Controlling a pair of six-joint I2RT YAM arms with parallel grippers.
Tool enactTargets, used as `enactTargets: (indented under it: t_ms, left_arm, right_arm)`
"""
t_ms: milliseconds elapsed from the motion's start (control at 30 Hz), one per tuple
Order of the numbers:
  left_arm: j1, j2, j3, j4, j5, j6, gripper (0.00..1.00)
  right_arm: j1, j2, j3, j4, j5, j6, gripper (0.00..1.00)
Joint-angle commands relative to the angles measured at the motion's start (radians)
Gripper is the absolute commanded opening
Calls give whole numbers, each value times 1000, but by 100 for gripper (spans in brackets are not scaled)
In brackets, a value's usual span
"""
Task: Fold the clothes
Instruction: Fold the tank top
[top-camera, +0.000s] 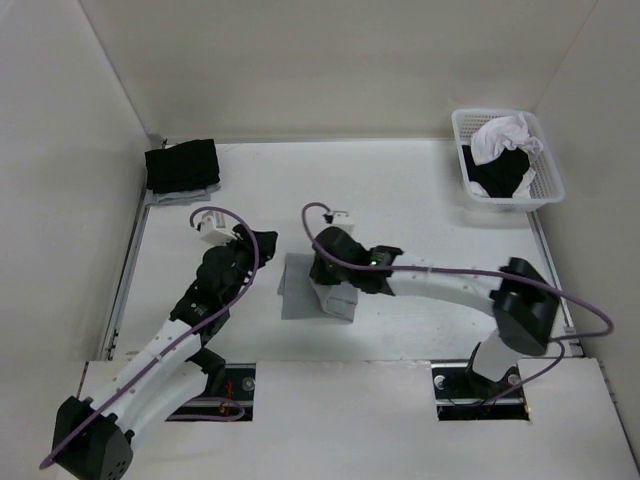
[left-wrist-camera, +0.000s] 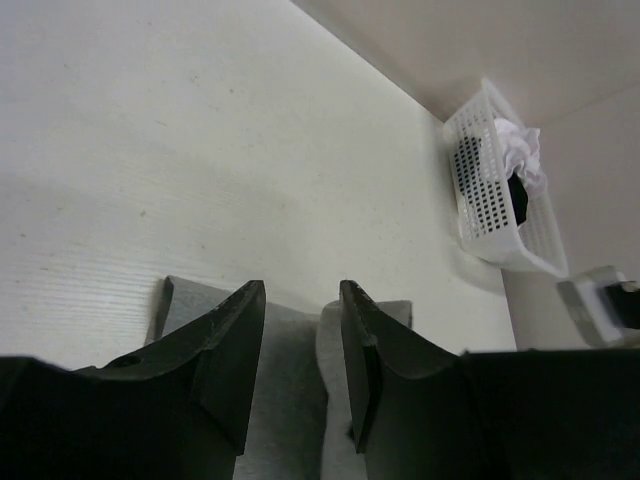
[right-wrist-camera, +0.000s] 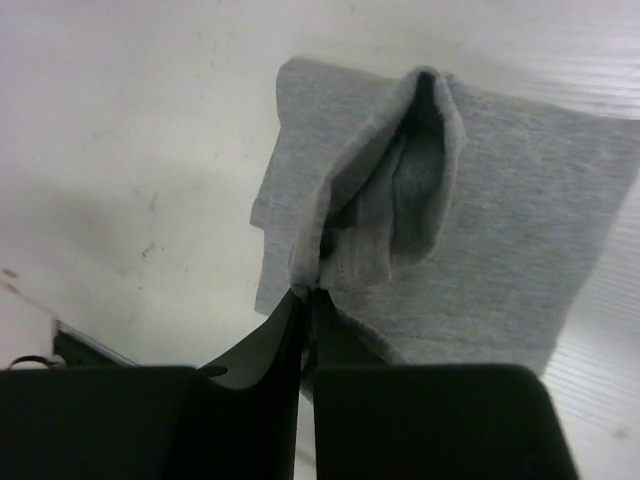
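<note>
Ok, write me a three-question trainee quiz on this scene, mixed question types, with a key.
1. True or false: the right hand is pinching a fold of the grey garment.
2. Seen from the top camera, where does the white basket sit? A) far right B) far left C) near edge, between the arm bases
3. Fill in: the left hand has its jaws ____ (open or shut).

Key: 1 true; 2 A; 3 open.
</note>
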Motion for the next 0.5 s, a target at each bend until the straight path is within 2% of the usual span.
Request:
enactTargets:
  t_ms: [0,100,167,267,367,467]
  left_arm:
    - [49,-51,-27,-52,50,19,35]
    - [102,-79,-32,-77,73,25,36]
    - [133,-85,-33,-81,89,30,36]
    - [152,-68,-30,-74,106,27,37]
    - [121,-22,-23,-58,107,25,37]
    - [35,50,-24,-8,89,18,37]
  right_arm:
    - [81,173,165,-26,25,-4,13]
    - [144,263,274,-19,10,5,44]
    - [168,258,308,-11,8,-4,52]
    - [173,177,269,24,12,-10,53]
    - [166,41,134,84,28,-11,51]
    - [117,-100,-41,159,50,-4,24]
